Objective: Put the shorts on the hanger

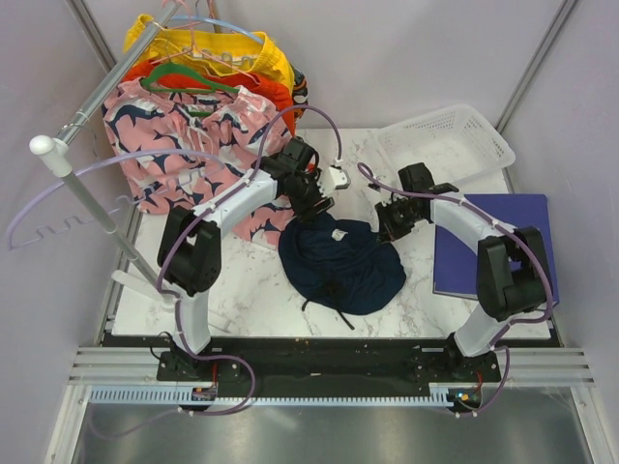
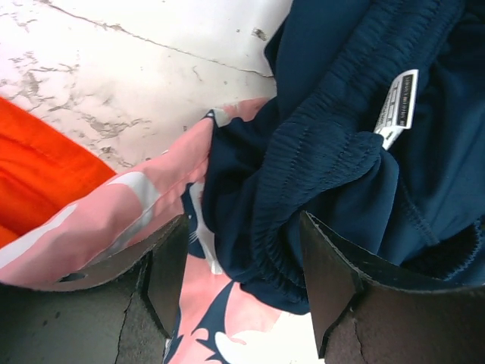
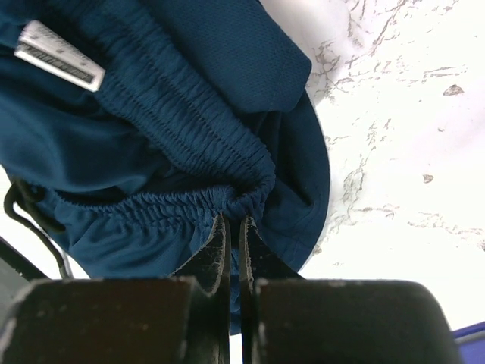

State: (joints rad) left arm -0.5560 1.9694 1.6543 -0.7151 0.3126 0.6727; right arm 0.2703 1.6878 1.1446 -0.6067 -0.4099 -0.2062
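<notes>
we see a white marbled table [image 1: 242, 290] with the navy shorts [image 1: 338, 261] crumpled at its middle, a white basket [image 1: 488, 130] at its far right corner and a purple folder [image 1: 517, 211] along its right edge.

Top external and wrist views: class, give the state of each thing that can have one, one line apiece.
shorts: crumpled on the table, waistband pinched at one end.
right gripper: shut on the shorts' waistband.
left gripper: open, waistband fold between its jaws.
pink shorts: hanging from the rail.
basket: upright.
</notes>
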